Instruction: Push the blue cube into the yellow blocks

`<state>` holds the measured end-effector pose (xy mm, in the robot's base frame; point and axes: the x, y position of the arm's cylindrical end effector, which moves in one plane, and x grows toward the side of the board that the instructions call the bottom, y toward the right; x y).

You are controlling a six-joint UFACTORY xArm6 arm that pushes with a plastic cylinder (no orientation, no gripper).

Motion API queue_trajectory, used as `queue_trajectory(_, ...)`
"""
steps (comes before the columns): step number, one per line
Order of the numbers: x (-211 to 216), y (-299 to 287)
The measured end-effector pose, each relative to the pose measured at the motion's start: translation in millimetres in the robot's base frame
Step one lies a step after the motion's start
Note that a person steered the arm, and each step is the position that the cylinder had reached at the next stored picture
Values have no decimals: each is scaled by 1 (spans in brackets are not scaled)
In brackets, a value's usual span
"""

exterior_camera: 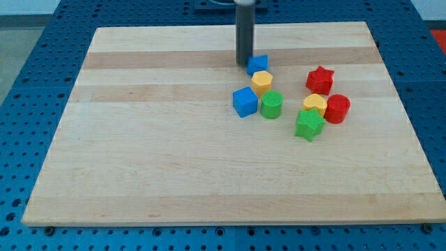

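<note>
My tip stands near the view's top centre, touching the left side of a small blue block. A yellow hexagonal block sits right below that small blue block, touching it. The blue cube lies below and left of the yellow hexagon, next to a green cylinder. A second yellow block sits to the right, between a red cylinder and a green star.
A red star lies above the right-hand cluster. The blocks rest on a wooden board on a blue perforated table. The board's top edge is just above my tip.
</note>
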<state>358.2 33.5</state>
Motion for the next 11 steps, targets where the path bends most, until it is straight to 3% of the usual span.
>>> queue_trajectory(1,84,17)
queue_trajectory(3,73,12)
queue_trajectory(4,45,-43)
queue_trajectory(5,66,-98)
queue_trajectory(6,114,-141)
queue_trajectory(7,114,-141)
queue_trajectory(8,105,-112)
queue_trajectory(10,94,39)
queue_trajectory(11,94,39)
